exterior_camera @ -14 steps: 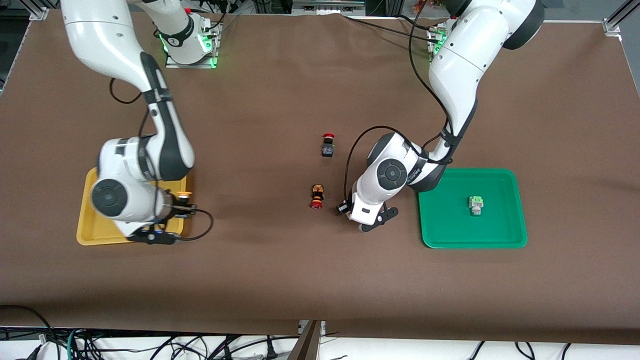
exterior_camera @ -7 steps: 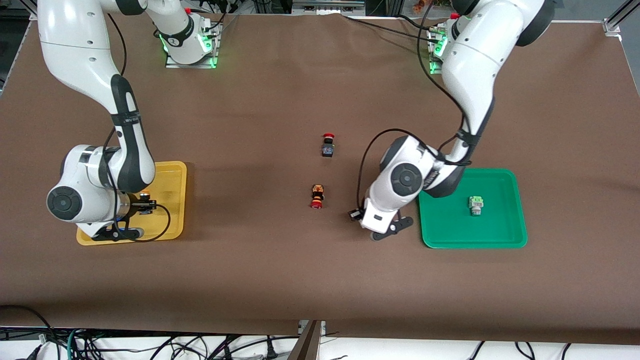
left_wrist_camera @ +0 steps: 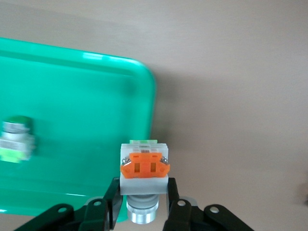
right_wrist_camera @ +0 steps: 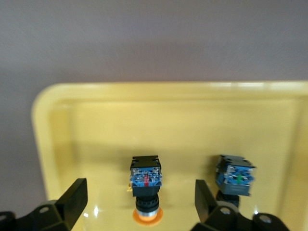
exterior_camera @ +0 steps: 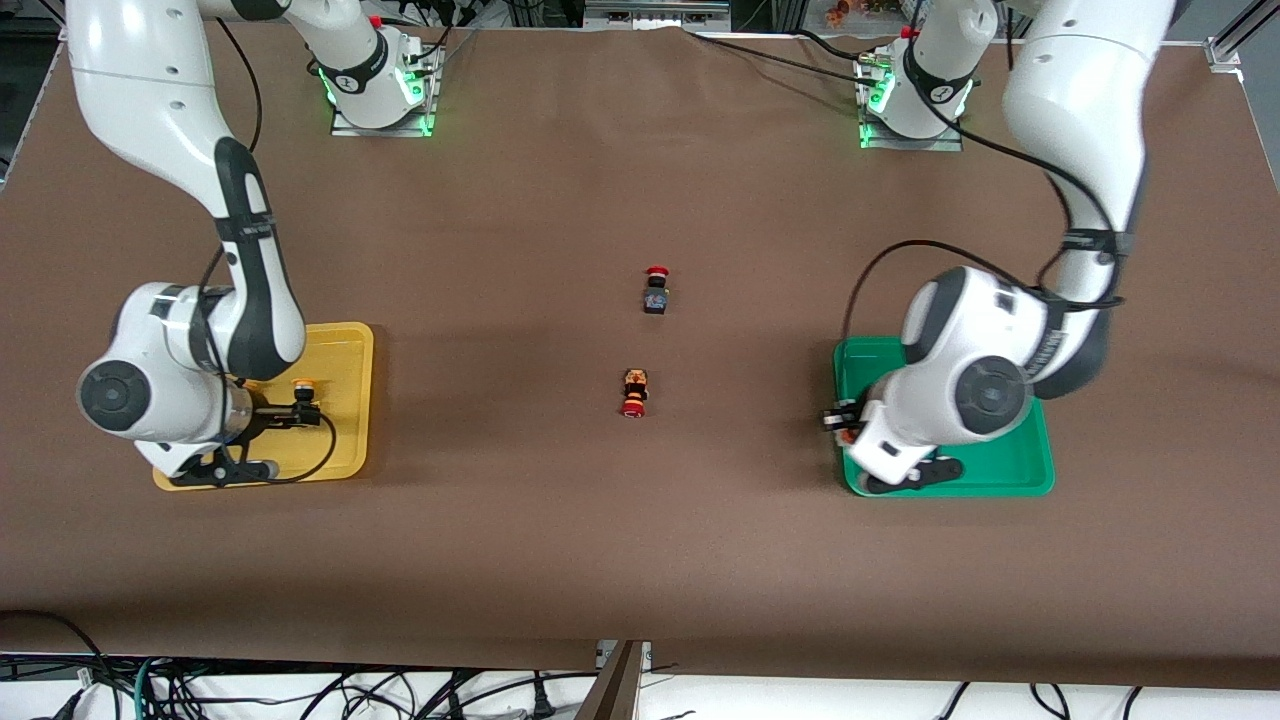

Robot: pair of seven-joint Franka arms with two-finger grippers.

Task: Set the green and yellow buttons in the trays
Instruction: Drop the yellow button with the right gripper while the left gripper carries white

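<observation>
We see a brown worktop (exterior_camera: 560, 520). Directly on it sit a yellow tray (exterior_camera: 345, 345) toward the right arm's end and a green tray (exterior_camera: 1000, 478) toward the left arm's end. Between them, well apart from both, lie two red-capped buttons: a black one (exterior_camera: 655, 291) and, nearer the front camera, an orange-and-black one (exterior_camera: 633, 391).

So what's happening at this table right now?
Two arms are sorting buttons into trays. The right pincer is open over the yellow tray, with a yellow button lying between its fingers and a second button beside it. The left pincer is shut on a white button above the rim of the green tray, where a green button lies. Two red buttons sit mid-table.
</observation>
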